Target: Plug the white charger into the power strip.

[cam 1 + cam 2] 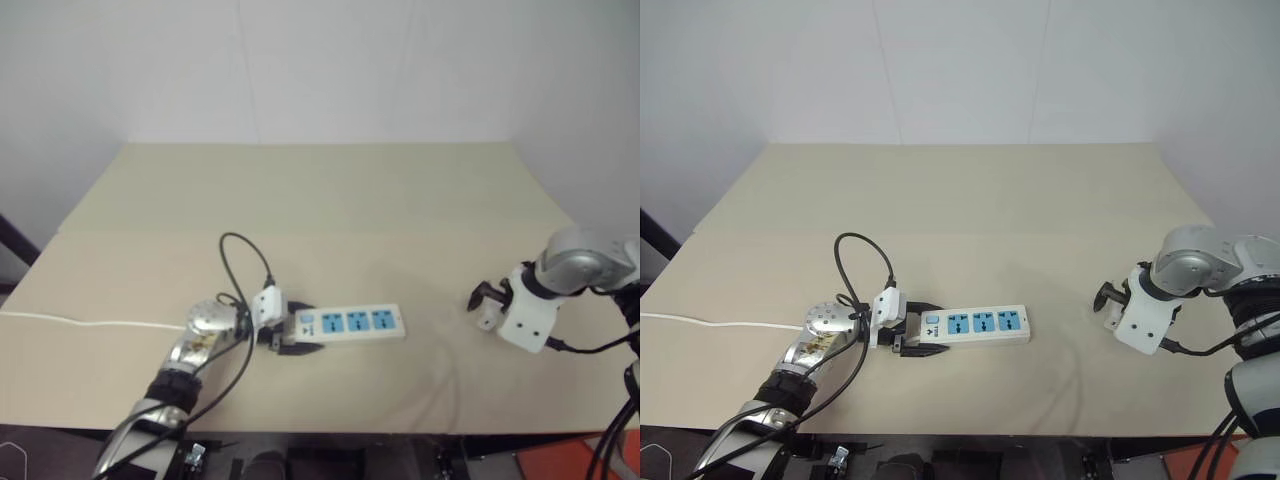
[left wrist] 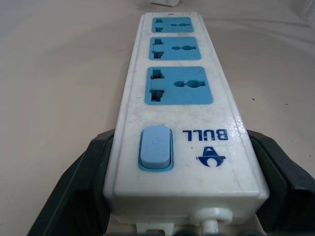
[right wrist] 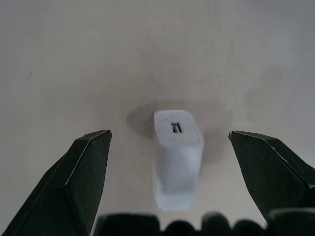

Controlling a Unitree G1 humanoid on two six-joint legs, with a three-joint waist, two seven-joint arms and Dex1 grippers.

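Left end effector (image 1: 908, 332) clamps the switch end of the power strip (image 1: 978, 325) on the desk (image 1: 330, 200), right end effector (image 3: 170, 147) hangs wide open around the upright white charger (image 3: 176, 157), empty, where an off-centre squeeze could topple it.

Power strip (image 1: 350, 324): long white bar, lying flat on the tan table, long axis running left to right. 3 blue socket faces in a row, all unoccupied; small blue switch at its left end, thin white cord leaving that end.

White charger (image 3: 176, 156): small plain white block, standing on the table well right of the strip, 1 dark slot on its upper face.
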